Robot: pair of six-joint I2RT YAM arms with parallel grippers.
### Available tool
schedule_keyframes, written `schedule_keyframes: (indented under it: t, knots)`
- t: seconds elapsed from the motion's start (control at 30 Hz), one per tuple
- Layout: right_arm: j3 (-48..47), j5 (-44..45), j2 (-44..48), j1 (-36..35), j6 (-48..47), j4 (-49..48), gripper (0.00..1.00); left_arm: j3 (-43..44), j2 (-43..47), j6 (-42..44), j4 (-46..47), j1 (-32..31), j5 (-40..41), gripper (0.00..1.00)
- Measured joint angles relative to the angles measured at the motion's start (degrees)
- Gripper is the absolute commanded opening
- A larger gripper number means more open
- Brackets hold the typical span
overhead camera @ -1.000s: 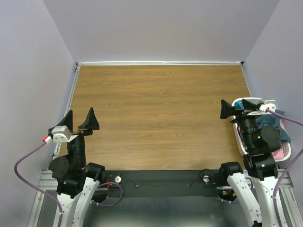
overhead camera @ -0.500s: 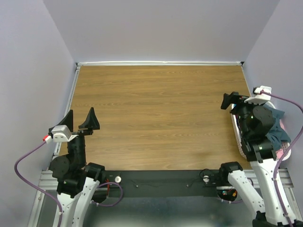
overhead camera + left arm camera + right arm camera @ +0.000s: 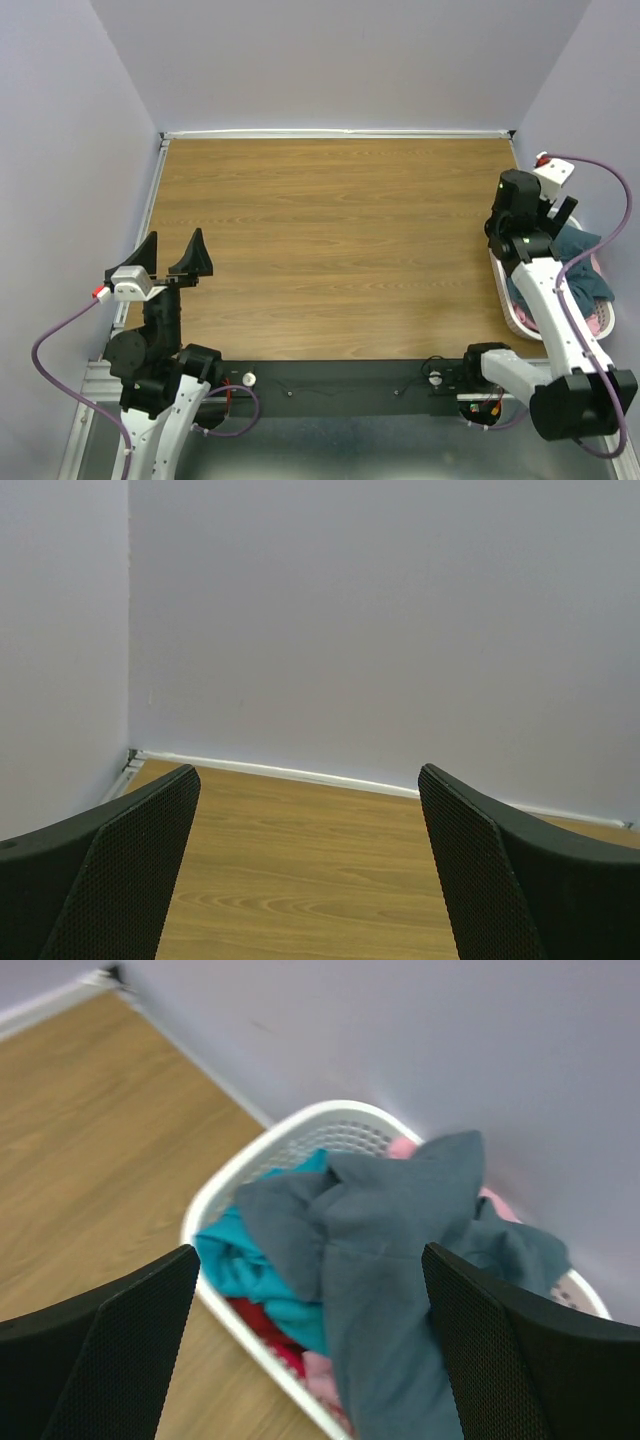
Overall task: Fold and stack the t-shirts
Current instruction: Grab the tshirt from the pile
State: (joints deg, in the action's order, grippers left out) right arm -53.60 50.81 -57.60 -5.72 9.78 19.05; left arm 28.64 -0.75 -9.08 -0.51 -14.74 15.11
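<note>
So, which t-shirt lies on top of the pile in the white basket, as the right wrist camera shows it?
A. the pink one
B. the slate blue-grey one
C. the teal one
B: in the right wrist view the slate blue-grey t-shirt is draped over the teal t-shirt inside the white slotted basket, with only small bits of pink showing beneath it.

White-and-black arms (image 3: 548, 290), purple cables (image 3: 38, 352), black textured fingers (image 3: 125, 865).
</note>
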Motion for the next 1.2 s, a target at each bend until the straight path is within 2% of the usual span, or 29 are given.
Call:
schedule_keyframes:
  t: [0.13, 0.33, 0.47, 0.5, 0.57, 0.6, 0.7, 0.73, 0.77, 0.8, 0.83, 1.07, 1.2]
  knots:
    - [-1.01, 1.42, -6.16, 6.82, 0.44, 0.35, 1.0, -0.17, 0.0, 0.2, 0.0, -0.61, -0.44, 0.99]
    - [-1.42, -1.4, -12.5, 19.37, 4.83, 0.76, 1.0, -0.31, 0.0, 0.31, 0.07, -1.42, -0.81, 0.99]
    - [-1.42, -4.11, -15.3, 22.1, 7.74, 0.83, 0.87, -0.39, 0.0, 0.5, 0.42, -1.53, -0.83, 0.99]
    - [-1.42, -4.83, -15.72, 22.34, 8.2, 0.85, 0.78, -0.39, 0.0, 0.55, 0.44, -1.53, -0.83, 0.99]
    - [-1.4, -5.99, -16.02, 22.4, 8.68, 0.9, 0.66, -0.42, 0.0, 0.72, 0.44, -1.55, -0.83, 0.99]
    - [-1.4, -6.67, -16.02, 22.4, 8.55, 0.92, 0.52, -0.44, 0.0, 0.74, 0.46, -1.62, -0.83, 0.99]
    - [-1.18, -7.85, -16.0, 22.56, 8.5, 0.92, 0.34, -0.57, 0.0, 0.94, 0.5, -1.77, -0.83, 0.99]
    - [-0.92, -8.22, -15.98, 22.6, 8.28, 0.92, 0.23, -0.63, 0.0, 0.96, 0.5, -1.9, -0.83, 0.99]
    - [-0.66, -8.61, -15.87, 22.64, 8.26, 0.92, 0.17, -0.7, 0.0, 0.98, 0.52, -1.92, -0.85, 0.99]
    - [-0.52, -8.9, -15.78, 22.67, 8.41, 0.98, 0.03, -0.72, 0.0, 1.01, 0.5, -2.01, -0.85, 0.99]
    - [-0.37, -9.46, -15.58, 22.67, 8.02, 1.01, 0.0, -0.74, 0.0, 1.07, 0.5, -2.21, -0.85, 0.99]
    - [-1.01, -16.31, -12.46, 22.69, 6.93, 3.13, 0.0, -0.74, 0.02, 1.16, 0.52, -2.27, -0.85, 0.99]
    - [-6.75, -23.8, -10.14, 21.97, 6.29, 5.51, 0.0, -0.74, 0.0, 1.16, 0.52, -2.27, -0.85, 0.99]
